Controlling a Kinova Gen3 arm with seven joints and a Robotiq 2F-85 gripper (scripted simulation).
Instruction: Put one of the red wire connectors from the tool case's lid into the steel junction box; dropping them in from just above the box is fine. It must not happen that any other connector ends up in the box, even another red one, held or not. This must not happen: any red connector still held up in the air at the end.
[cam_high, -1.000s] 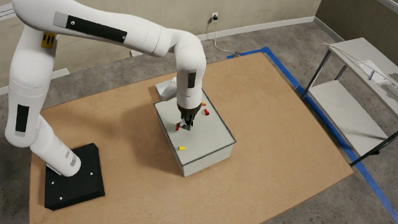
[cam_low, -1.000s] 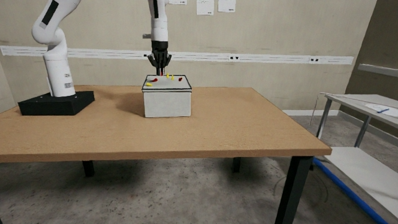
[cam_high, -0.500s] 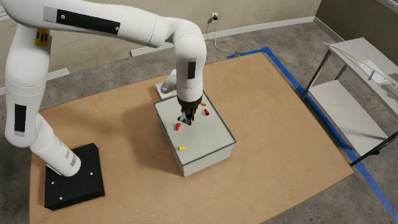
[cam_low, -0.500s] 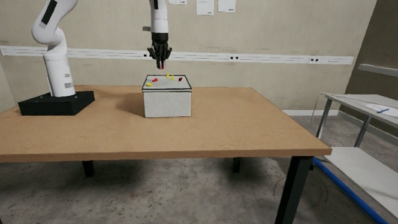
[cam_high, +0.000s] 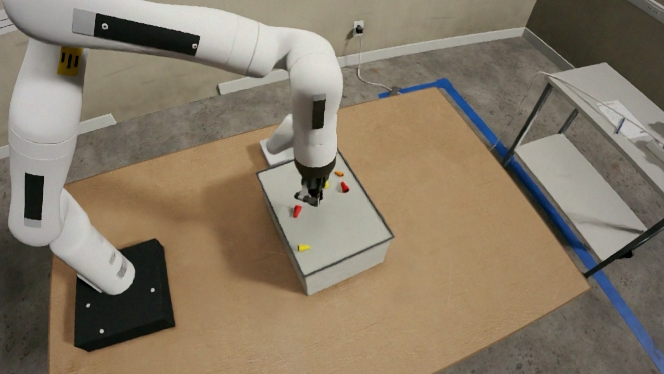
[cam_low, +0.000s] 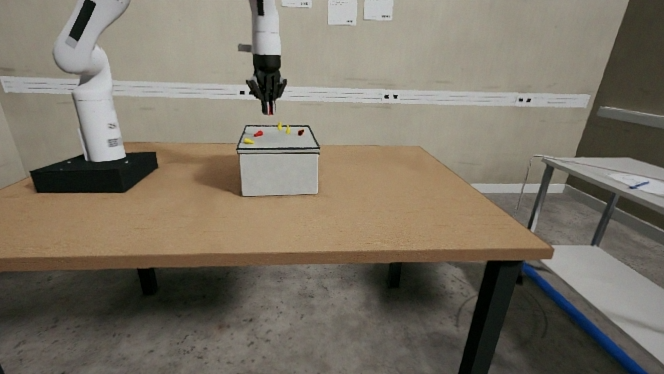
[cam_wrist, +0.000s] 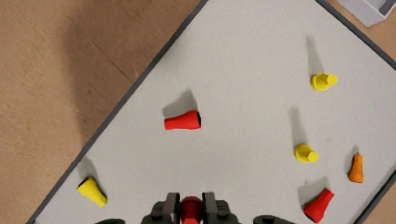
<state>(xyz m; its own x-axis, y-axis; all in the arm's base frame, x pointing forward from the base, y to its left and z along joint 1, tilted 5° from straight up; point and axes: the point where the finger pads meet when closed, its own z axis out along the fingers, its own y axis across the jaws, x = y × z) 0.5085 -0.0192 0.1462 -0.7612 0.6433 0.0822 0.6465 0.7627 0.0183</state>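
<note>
My gripper (cam_high: 311, 197) is shut on a red wire connector (cam_wrist: 190, 209) and holds it well above the tool case's grey lid (cam_high: 325, 215); the connector also shows between the fingertips in the exterior view (cam_low: 270, 111). Two more red connectors lie on the lid, one near its left edge (cam_wrist: 183, 121) and one at the right (cam_wrist: 318, 205). The steel junction box (cam_high: 274, 152) sits on the table just behind the case, mostly hidden by my arm. Its corner shows in the wrist view (cam_wrist: 370, 9).
Three yellow connectors (cam_wrist: 92, 191) (cam_wrist: 323, 80) (cam_wrist: 305, 153) and an orange one (cam_wrist: 356, 168) lie on the lid. My black base (cam_high: 122, 295) stands at the table's left. A metal shelf (cam_high: 590, 165) stands off the table to the right.
</note>
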